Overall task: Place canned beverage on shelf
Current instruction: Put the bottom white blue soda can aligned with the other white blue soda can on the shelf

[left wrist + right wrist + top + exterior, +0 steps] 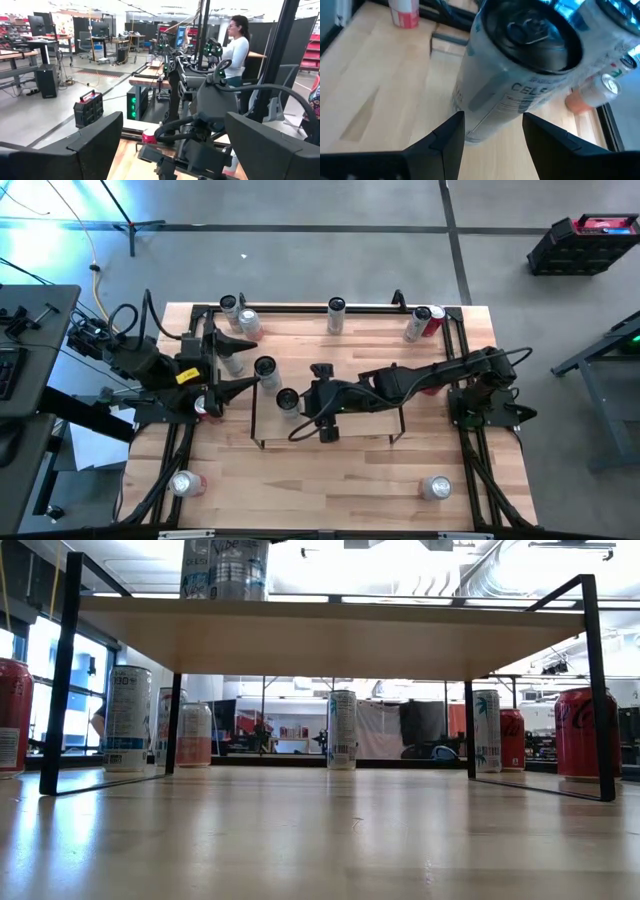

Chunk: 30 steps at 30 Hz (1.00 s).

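Overhead arrangement: the shelf [345, 420] stands mid-worktop [330, 490], carrying two cans near its left end, a pale can [288, 401] and a second can [265, 368] beyond it. More cans line the far rail. The right gripper [305, 402] reaches over the shelf, fingers [447, 137] half spread, the pale can just beyond their tips. The left gripper [240, 360] waits left of the shelf, fingers wide apart.

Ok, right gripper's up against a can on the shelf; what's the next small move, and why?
Probably ease the right gripper forward before closing. In its wrist view the can stands just beyond the fingertips, not between them, on the shelf, with a second can near. The left gripper waits open.
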Available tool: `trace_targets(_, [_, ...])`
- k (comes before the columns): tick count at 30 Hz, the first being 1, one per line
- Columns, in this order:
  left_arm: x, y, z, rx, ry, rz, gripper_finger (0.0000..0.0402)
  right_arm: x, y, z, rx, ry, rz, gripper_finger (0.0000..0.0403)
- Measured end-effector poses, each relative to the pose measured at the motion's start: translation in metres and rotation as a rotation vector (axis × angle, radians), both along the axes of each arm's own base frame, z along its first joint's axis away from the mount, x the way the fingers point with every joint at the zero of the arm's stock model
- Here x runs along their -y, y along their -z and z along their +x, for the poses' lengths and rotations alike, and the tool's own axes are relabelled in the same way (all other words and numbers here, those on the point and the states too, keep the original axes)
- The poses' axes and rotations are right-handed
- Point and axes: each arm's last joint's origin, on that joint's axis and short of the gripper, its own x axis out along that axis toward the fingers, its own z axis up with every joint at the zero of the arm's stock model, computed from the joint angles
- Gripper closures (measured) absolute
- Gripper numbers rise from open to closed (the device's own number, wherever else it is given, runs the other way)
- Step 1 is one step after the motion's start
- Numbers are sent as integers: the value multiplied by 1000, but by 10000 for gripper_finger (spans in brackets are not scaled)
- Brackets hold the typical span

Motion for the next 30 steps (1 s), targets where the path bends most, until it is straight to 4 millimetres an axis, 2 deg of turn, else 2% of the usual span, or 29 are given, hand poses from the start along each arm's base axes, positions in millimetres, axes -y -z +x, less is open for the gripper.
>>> trace_targets(19, [0, 0, 0, 1, 0, 6, 60, 0, -11, 8, 133, -38, 50, 219])
trace_targets(25, [0, 0, 0, -3, 0, 7, 60, 3, -10, 8, 119, -28, 44, 219])
trace_targets(30, [1, 1, 0, -10, 21, 7, 60, 4, -9, 0, 53, -25, 29, 219])
